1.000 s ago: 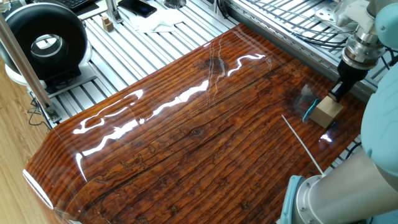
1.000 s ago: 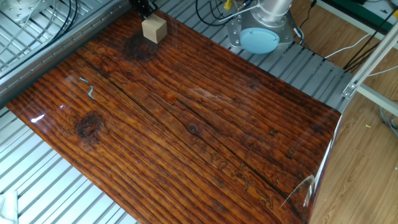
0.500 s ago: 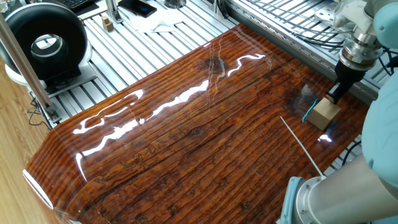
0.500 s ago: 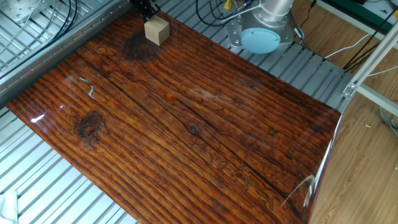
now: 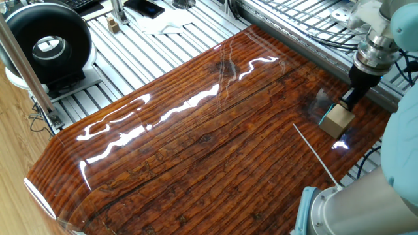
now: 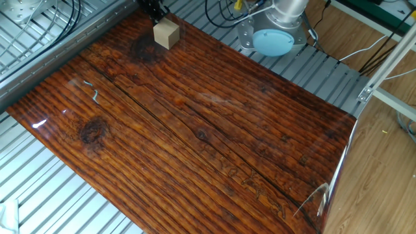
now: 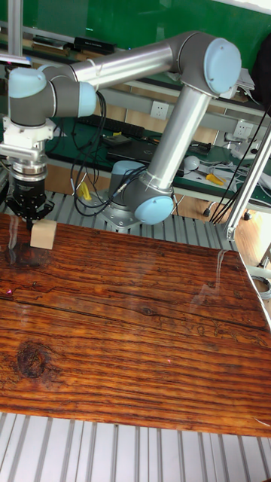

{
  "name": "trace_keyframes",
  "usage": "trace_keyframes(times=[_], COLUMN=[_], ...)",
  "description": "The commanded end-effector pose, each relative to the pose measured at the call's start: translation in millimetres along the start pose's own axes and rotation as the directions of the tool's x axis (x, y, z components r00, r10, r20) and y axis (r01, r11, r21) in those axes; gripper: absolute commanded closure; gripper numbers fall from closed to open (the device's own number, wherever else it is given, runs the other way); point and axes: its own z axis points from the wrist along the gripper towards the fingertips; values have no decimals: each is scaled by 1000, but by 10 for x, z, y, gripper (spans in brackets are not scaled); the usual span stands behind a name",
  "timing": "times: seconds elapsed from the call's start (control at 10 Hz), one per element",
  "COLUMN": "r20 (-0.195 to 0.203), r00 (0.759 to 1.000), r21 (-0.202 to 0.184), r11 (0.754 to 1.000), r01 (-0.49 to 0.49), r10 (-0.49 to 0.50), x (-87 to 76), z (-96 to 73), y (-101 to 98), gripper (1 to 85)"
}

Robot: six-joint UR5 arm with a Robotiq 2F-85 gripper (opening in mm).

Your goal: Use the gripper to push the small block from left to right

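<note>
The small block point(image 5: 337, 121) is a plain light-tan wooden cuboid lying flat near the far right corner of the glossy wooden tabletop point(image 5: 196, 150). It also shows near a back corner as the block point(image 6: 166, 32) in the other fixed view and as the block point(image 7: 43, 234) at the far left in the tall view. My gripper point(image 5: 348, 102) points down with its black fingers together, pressed against the block's far side, holding nothing. The gripper point(image 6: 155, 12) sits just behind the block at the table's edge. In the tall view the gripper point(image 7: 30, 217) touches the block's upper left corner.
Slatted metal framing point(image 5: 163, 46) surrounds the tabletop. A black round device point(image 5: 46, 46) and a tiny wooden piece point(image 5: 113, 25) sit off the table at the far left. The arm's base point(image 6: 270, 36) stands behind the table. Cables point(image 6: 39, 26) lie beside the gripper.
The gripper has slid the block a short way across the tabletop, rightward in the other fixed view, staying in contact with it.
</note>
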Motion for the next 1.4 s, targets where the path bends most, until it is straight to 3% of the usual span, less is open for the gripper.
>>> trace_keyframes(times=[0.0,0.3,0.6,0.9,1.3], r20=[11,11,-4,-71,-54], r00=[1000,1000,1000,994,996], r21=[-20,-27,-15,1,4], r11=[1000,999,1000,997,998], r01=[-11,-17,0,81,66], r10=[11,17,0,-81,-66], x=[-74,-92,-12,179,105], z=[4,-4,27,20,-7], y=[109,178,235,203,291], gripper=[847,847,847,847,847])
